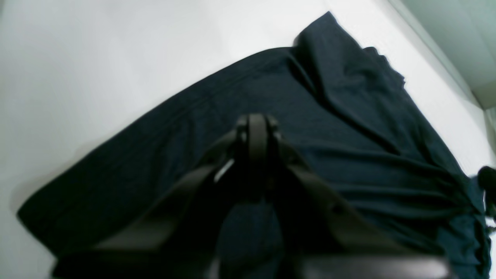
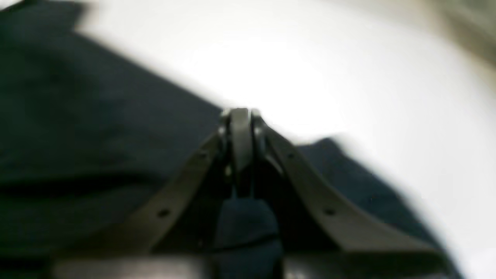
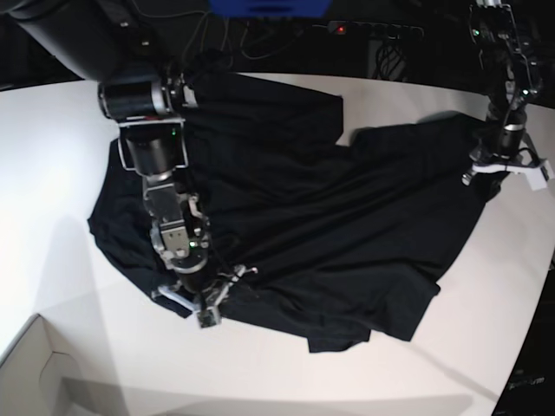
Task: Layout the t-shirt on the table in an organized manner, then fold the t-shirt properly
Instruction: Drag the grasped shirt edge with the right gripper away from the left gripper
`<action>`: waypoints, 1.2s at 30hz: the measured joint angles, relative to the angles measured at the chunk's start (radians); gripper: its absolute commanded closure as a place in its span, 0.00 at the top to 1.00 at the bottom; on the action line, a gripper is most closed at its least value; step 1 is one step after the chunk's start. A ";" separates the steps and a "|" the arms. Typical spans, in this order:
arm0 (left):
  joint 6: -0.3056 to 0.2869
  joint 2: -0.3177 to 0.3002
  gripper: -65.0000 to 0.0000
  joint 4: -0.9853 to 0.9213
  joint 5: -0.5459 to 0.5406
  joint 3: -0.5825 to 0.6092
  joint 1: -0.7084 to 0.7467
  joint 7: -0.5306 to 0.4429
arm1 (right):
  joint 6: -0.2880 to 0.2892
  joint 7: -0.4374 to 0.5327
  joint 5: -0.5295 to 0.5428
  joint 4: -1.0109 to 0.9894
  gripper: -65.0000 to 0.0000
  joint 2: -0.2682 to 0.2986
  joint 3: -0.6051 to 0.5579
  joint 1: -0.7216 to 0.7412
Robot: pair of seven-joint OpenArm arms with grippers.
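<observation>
Item: t-shirt (image 3: 303, 217), black, rumpled on bench (image 3: 52, 173). Left tool (image 3: 496, 173) and right tool (image 3: 212, 305) pinch its opposite edges; advise even outward tension, flattening wrinkles.

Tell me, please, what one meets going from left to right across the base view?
Cardboard box corner → right gripper, shut on the t-shirt → left gripper, shut on the shirt's far edge; both grippers above the table.
</observation>
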 measured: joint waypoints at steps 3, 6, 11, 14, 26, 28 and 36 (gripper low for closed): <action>-0.003 0.000 0.00 -0.138 0.000 0.004 -0.092 -0.001 | 0.034 -0.051 -0.002 -0.004 0.00 -0.031 0.000 0.008; -0.003 -0.002 0.00 -0.237 -0.003 0.004 -0.133 -0.007 | 0.032 -0.072 -0.002 -0.010 0.00 -0.043 0.000 0.029; -0.025 -0.022 0.00 -0.367 0.008 0.000 -0.138 -0.033 | 0.035 -0.065 -0.003 -0.084 0.00 -0.028 -0.001 0.050; -0.024 -0.043 0.00 -0.396 0.036 -0.007 -0.146 -0.050 | 0.033 -0.065 -0.003 -0.124 0.00 0.011 0.003 0.051; -0.029 -0.041 0.00 -0.378 0.030 -0.023 -0.107 -0.060 | 0.031 -0.057 -0.001 -0.135 0.00 0.111 0.004 0.056; -0.031 -0.033 0.00 -0.379 0.028 -0.065 -0.107 -0.039 | 0.029 -0.056 0.000 -0.135 0.00 0.129 0.005 0.055; 0.003 -0.028 0.00 -0.295 0.051 -0.124 -0.080 0.000 | 0.029 0.058 -0.002 -0.103 0.00 0.145 0.152 0.044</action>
